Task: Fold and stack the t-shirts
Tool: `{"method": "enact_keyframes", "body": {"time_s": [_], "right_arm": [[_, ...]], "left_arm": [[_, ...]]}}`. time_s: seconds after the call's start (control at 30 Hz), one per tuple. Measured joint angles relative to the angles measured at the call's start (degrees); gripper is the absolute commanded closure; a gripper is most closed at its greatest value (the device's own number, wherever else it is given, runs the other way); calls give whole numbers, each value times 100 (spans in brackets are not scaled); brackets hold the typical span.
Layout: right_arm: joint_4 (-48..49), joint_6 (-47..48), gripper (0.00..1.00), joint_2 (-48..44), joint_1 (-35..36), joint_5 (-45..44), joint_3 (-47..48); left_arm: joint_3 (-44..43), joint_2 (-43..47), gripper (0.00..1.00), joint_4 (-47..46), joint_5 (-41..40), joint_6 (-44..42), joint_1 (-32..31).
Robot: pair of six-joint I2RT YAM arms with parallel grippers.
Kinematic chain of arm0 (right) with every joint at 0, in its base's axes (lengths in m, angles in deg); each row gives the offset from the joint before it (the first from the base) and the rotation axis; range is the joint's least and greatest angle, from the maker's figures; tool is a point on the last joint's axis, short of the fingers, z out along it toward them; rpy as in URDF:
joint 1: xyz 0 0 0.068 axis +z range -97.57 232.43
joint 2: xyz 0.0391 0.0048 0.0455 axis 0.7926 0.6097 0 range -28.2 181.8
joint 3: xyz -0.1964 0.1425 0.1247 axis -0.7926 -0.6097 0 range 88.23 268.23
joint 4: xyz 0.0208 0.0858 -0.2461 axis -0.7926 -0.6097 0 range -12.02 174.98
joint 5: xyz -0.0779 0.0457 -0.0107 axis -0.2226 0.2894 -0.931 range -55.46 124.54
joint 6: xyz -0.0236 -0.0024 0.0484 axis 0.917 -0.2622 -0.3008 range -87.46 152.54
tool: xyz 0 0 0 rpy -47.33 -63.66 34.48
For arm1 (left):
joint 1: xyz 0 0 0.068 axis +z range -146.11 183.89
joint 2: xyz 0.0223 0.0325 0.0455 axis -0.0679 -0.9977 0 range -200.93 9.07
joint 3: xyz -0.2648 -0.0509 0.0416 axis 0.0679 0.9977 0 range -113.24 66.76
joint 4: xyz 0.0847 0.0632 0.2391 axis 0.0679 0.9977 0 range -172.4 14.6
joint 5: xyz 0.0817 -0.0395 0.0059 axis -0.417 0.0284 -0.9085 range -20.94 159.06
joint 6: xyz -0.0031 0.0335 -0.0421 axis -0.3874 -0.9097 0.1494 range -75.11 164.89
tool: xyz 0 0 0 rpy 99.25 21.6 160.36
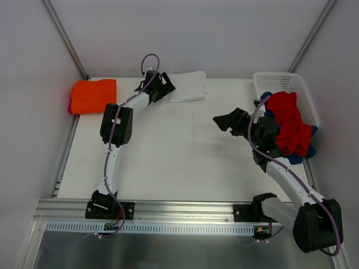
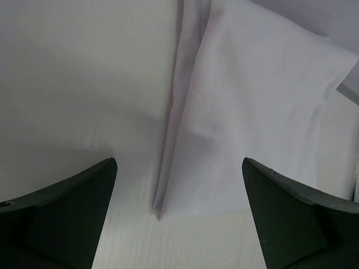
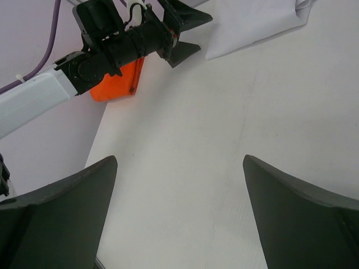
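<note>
Right pincer [image 3: 179,159] spread wide over the smooth white table [image 1: 185,162], crumpled red and blue cloth t-shirts [image 1: 289,129] heaped just right of it in the white perforated plastic basket [image 1: 280,77]. Farther back, left pincer [image 2: 179,161] spread too, and the flat folded white cloth t-shirt [image 2: 252,112] lies just ahead, long side along the far edge. A folded bright orange t-shirt [image 1: 94,95] sits in the far-left corner.

Blue t-shirt [image 1: 309,147] mostly buried under red t-shirts [image 1: 287,120].
</note>
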Motion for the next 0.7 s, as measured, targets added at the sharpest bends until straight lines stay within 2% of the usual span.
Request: {"method": "enact_keyframes", "body": {"time_s": [0.13, 0.37, 0.7], "right_arm": [[-273, 138, 1, -129, 0, -94, -24], [-407, 236, 1, 4, 0, -157, -24], [-409, 243, 0, 402, 0, -149, -24]], "left_arm": [[-570, -350, 4, 116, 4, -7, -4], [-627, -365, 5, 229, 94, 109, -101], [-621, -363, 6, 310, 778, 586, -920]]}}
